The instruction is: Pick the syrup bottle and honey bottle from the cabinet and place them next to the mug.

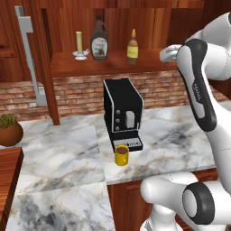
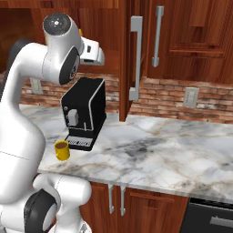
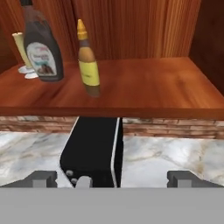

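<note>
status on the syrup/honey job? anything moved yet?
Done: nothing. The syrup bottle and honey bottle both stand on the cabinet shelf. In hand: nothing; the gripper is open, facing the shelf short of the bottles. Left: pick both and set them beside the mug on the counter by the coffee machine.

The arm [image 1: 205,76] is made of smooth, glossy white shells with rounded, bulbous links. Dark grey to black bands mark the joints, and one long dark strip along a link carries small pale lettering, too small to read. Round joint caps [image 2: 58,23] are dark grey with a lighter sheen. The hand [image 3: 112,178] ends in two small, blocky, dark grey fingertips [image 3: 41,177].
</note>
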